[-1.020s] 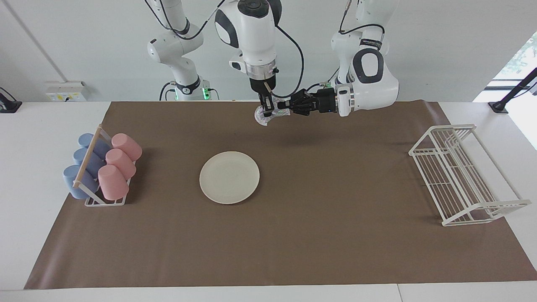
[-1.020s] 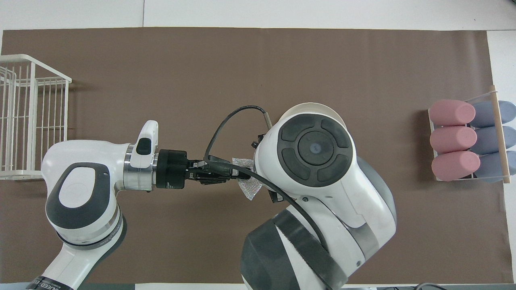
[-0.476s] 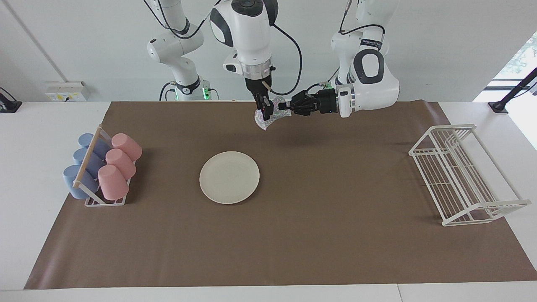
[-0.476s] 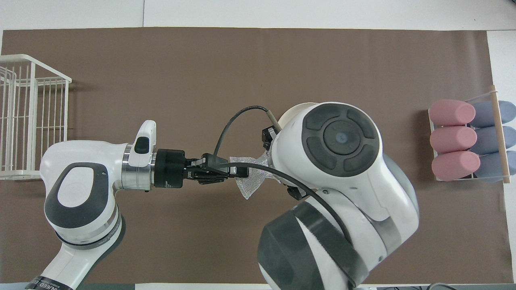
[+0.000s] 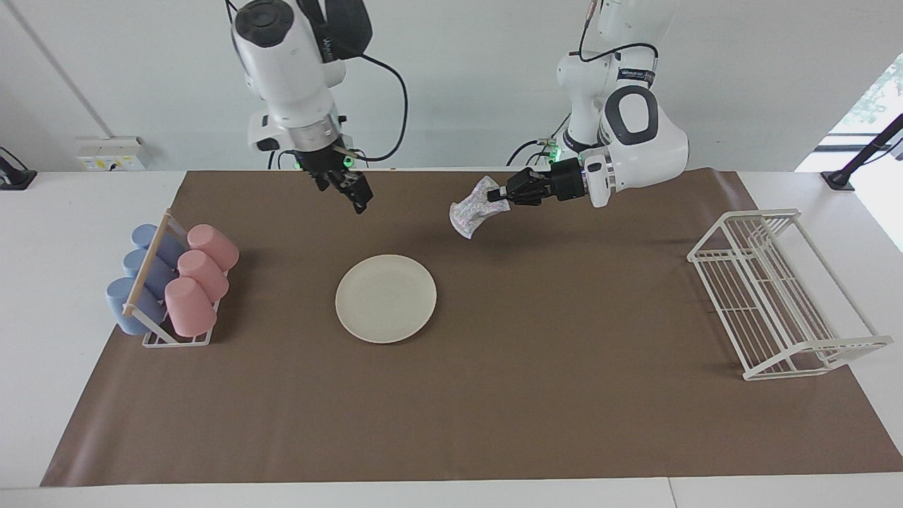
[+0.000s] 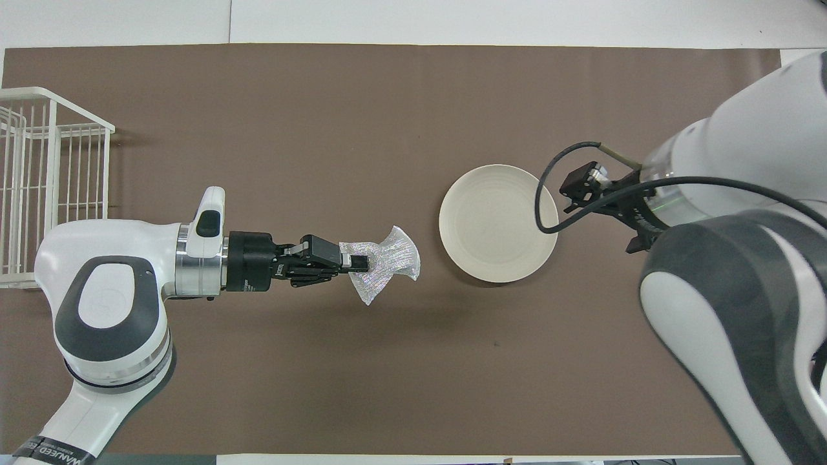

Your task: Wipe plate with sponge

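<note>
Crumpled silvery sponge [image 5: 471, 211], cream plate [image 5: 386, 298].

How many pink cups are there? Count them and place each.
3, all in the cup rack at the right arm's end: one nearest the robots, one in the middle, one farthest. None looks hidden.

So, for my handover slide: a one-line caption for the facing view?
Left gripper holds the sponge above the mat, while the emptied right gripper hangs clear of the plate.
</note>
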Action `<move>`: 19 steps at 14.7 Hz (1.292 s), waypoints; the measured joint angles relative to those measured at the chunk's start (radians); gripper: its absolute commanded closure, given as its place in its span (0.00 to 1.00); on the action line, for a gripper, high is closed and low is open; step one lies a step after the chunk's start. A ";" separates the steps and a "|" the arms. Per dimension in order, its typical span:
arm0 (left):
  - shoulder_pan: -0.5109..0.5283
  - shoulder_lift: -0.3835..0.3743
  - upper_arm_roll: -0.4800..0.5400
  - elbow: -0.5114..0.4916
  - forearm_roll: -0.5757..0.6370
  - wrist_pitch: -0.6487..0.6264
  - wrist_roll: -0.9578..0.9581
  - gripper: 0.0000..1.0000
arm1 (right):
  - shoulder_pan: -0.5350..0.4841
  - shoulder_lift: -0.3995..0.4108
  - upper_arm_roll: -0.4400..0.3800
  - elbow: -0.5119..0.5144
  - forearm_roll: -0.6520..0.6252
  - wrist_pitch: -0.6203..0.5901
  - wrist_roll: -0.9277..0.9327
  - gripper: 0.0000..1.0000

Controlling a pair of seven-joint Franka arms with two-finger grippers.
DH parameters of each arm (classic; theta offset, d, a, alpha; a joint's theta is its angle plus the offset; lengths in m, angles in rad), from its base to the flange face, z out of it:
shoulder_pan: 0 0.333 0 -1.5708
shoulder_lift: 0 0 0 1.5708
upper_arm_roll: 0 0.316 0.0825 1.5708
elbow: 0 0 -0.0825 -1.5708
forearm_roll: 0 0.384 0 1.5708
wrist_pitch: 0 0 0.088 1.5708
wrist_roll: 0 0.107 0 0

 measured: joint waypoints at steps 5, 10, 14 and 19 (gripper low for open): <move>-0.011 0.006 -0.013 0.032 0.337 0.065 -0.181 1.00 | -0.123 -0.004 -0.001 -0.002 0.000 -0.040 -0.434 0.00; -0.022 0.016 -0.016 0.083 0.676 0.064 -0.358 1.00 | -0.176 -0.011 -0.001 -0.002 -0.002 -0.053 -0.636 0.00; -0.022 0.035 -0.015 0.165 0.965 -0.030 -0.471 1.00 | -0.194 -0.011 -0.001 0.002 -0.005 -0.057 -0.674 0.00; -0.020 0.103 -0.009 0.357 1.280 -0.226 -0.562 1.00 | -0.198 -0.012 0.000 0.007 -0.012 -0.077 -0.690 0.00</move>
